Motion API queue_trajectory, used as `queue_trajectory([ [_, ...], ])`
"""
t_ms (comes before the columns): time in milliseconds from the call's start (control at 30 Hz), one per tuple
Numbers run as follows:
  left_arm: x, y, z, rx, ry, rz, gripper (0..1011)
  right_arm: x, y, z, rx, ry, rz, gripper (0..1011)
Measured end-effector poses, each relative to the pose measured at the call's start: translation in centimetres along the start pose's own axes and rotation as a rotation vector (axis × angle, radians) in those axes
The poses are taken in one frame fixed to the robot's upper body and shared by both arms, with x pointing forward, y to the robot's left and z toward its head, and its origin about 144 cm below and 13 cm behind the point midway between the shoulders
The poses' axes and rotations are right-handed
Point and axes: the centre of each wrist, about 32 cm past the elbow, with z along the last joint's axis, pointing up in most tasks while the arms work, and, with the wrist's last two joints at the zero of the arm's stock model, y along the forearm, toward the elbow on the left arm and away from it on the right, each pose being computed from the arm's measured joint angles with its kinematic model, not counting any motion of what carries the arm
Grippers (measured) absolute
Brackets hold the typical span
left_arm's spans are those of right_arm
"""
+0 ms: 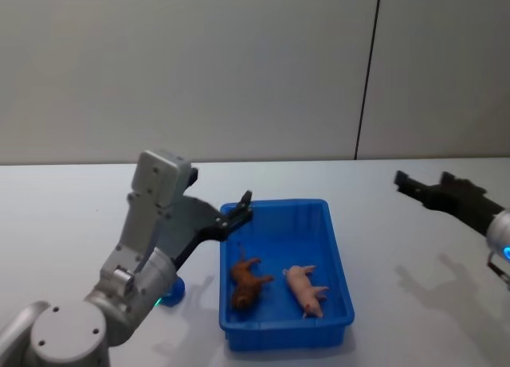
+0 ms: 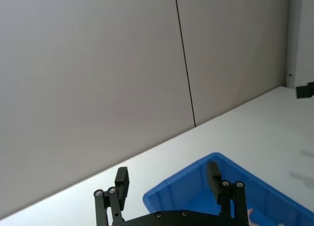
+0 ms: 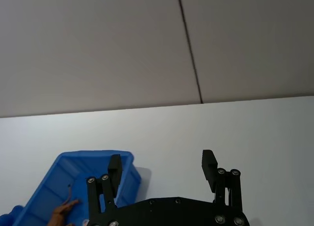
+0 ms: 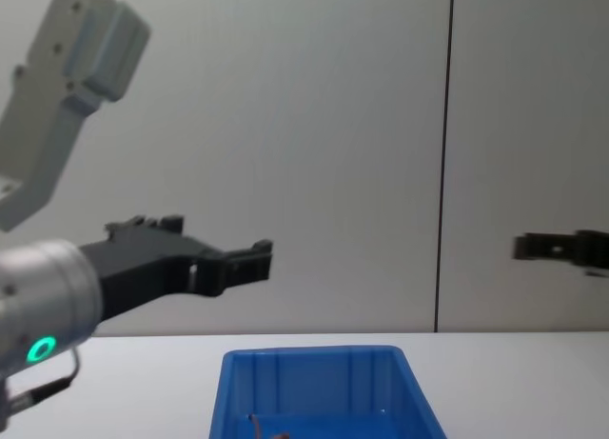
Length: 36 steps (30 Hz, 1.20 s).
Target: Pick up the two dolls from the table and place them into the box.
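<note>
From my station the job looks finished: both dolls lie inside the box point(image 1: 341, 259), the orange-brown doll point(image 1: 249, 282) on its left side and the pinkish doll point(image 1: 305, 290) just beside it to the right, not touching as far as I can tell. I see nothing left on the table point(image 1: 80, 200) to collect. The left gripper point(image 1: 243, 208) hangs above the box's back-left corner with its fingers point(image 2: 121, 179) spread and nothing between them. The right gripper point(image 1: 421, 182) sits well off to the right over bare table, likewise spread and empty. I judge that all that remains is to bring both arms home. I can read no brand, label or writing on the box, dolls or arms; a green light point(image 1: 158, 302) glows on the left arm.
</note>
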Motion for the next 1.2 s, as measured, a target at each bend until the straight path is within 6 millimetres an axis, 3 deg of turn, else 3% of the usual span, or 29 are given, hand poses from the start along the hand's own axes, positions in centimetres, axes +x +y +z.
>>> queue_trajectory([
  [333, 0.9, 2.9, -0.2, 0.126, 0.092, 0.032, 1001, 1.2, -1.4, -0.1, 0.016, 0.029, -0.091, 1001],
  [633, 2.3, 4.3, -1.1, 0.246, 0.176, 0.039, 1001, 1.7, -1.9, -0.1, 0.023, 0.041, -0.126, 1001],
  [867, 3.9, 4.0, -2.1, 0.324, 0.213, 0.022, 1001, 1.9, -2.2, -0.1, 0.025, 0.046, -0.142, 1001],
  [1200, 6.5, 2.1, -3.9, 0.404, 0.242, -0.033, 1001, 2.1, -2.4, -0.1, 0.027, 0.049, -0.155, 1001],
])
